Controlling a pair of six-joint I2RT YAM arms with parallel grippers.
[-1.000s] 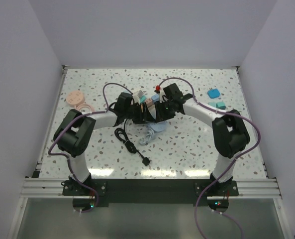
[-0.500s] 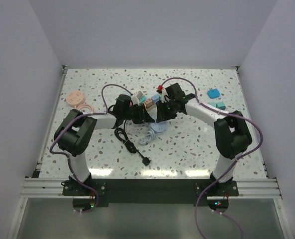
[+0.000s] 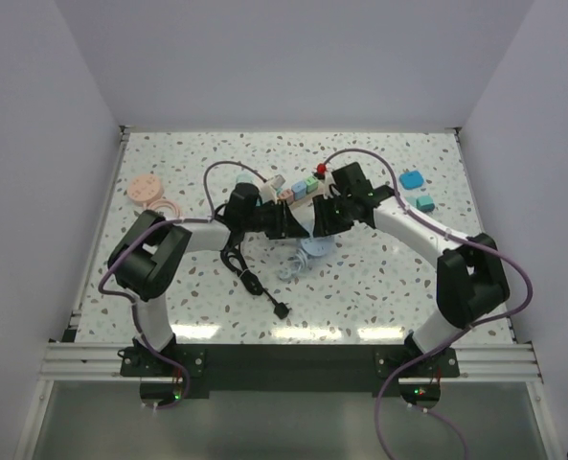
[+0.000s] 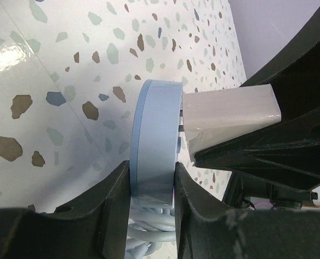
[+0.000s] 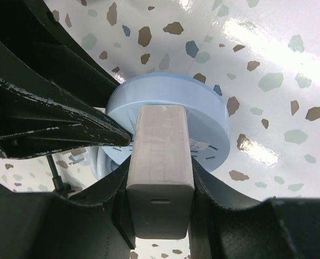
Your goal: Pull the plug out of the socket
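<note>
Well, both sides clamped tight

The left claw is nipped tight across the blue round socket. The right claw is closed on the white plug, its prongs in the socket's face. Only the overhead view shows the row of coloured blocks, just beyond both claws, with one black cable nearer than it, two pink pieces to its left, two blue blocks to its right.
</note>
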